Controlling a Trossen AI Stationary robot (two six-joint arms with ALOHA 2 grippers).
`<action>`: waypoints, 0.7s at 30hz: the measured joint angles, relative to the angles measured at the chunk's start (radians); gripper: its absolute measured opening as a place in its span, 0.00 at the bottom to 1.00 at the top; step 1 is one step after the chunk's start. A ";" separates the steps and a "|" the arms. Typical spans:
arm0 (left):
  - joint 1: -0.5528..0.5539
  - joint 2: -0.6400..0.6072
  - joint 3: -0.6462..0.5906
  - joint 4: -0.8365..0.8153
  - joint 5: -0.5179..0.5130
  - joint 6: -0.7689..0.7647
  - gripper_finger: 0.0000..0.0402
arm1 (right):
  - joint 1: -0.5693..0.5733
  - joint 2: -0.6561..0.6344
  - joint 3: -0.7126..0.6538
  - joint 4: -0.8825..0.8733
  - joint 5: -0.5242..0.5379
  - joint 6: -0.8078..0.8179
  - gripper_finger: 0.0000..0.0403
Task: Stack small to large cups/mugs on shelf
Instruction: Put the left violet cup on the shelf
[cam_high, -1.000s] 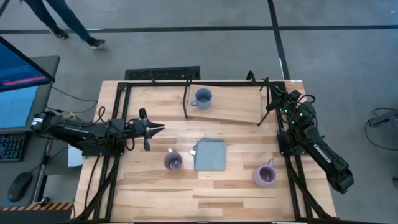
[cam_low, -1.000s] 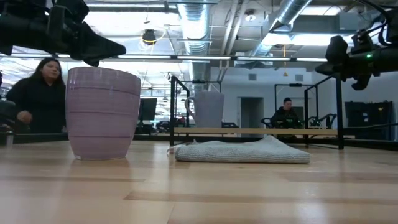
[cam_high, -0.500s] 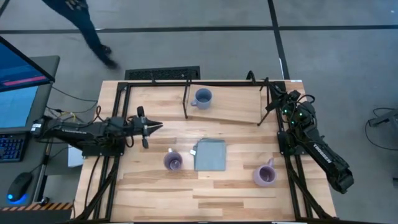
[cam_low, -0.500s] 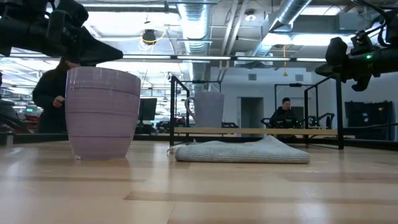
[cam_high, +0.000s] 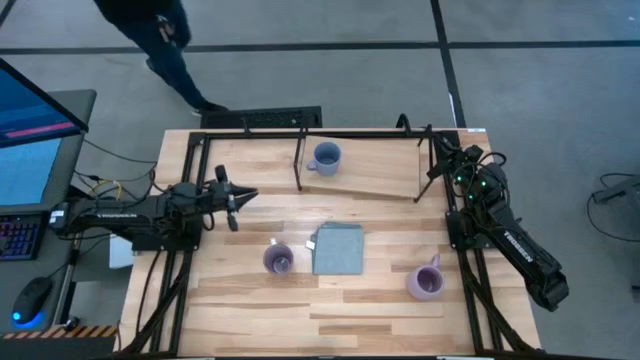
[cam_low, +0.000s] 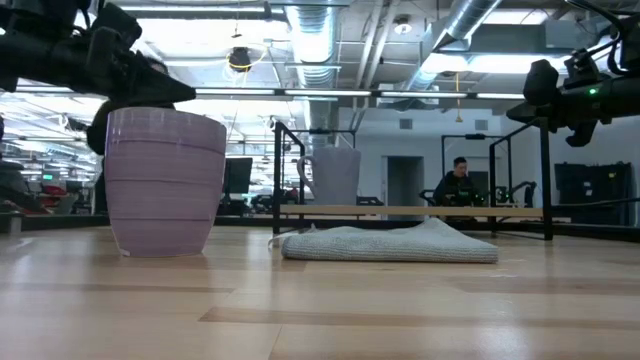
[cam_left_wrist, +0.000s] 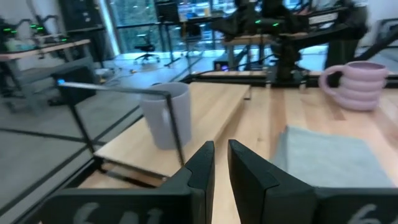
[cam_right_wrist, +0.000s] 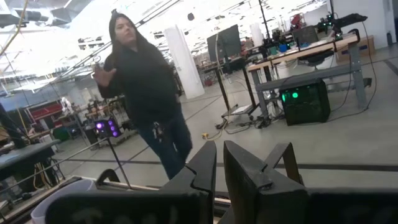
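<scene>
Blue mug (cam_high: 325, 157) stood on shelf (cam_high: 375, 172).
Left tool (cam_high: 240, 196) over the surface, fingers together; right tool (cam_high: 437, 146) together, at shelf's end.

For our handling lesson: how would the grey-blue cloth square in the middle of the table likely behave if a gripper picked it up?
The cloth square would probably flop: in the low view it lies rumpled, unevenly humped. It seems thin and light, so a push may bunch it rather than slide it. Breakage looks unlikely.

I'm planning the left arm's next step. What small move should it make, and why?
Probably reach the left tool, fingers nearly shut and empty, toward the near light purple ribbed mug; only the small blue mug sits on the light wooden shelf board.
</scene>
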 joint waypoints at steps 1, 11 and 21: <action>0.001 0.000 0.000 -0.003 -0.017 0.001 0.09 | 0.000 0.000 0.000 0.000 0.000 0.000 0.14; 0.002 0.003 0.000 -0.016 -0.080 -0.024 0.09 | 0.000 0.000 0.000 0.000 0.000 0.000 0.14; 0.002 0.003 0.000 -0.018 -0.081 -0.069 0.09 | 0.000 0.000 0.000 0.000 0.000 0.000 0.14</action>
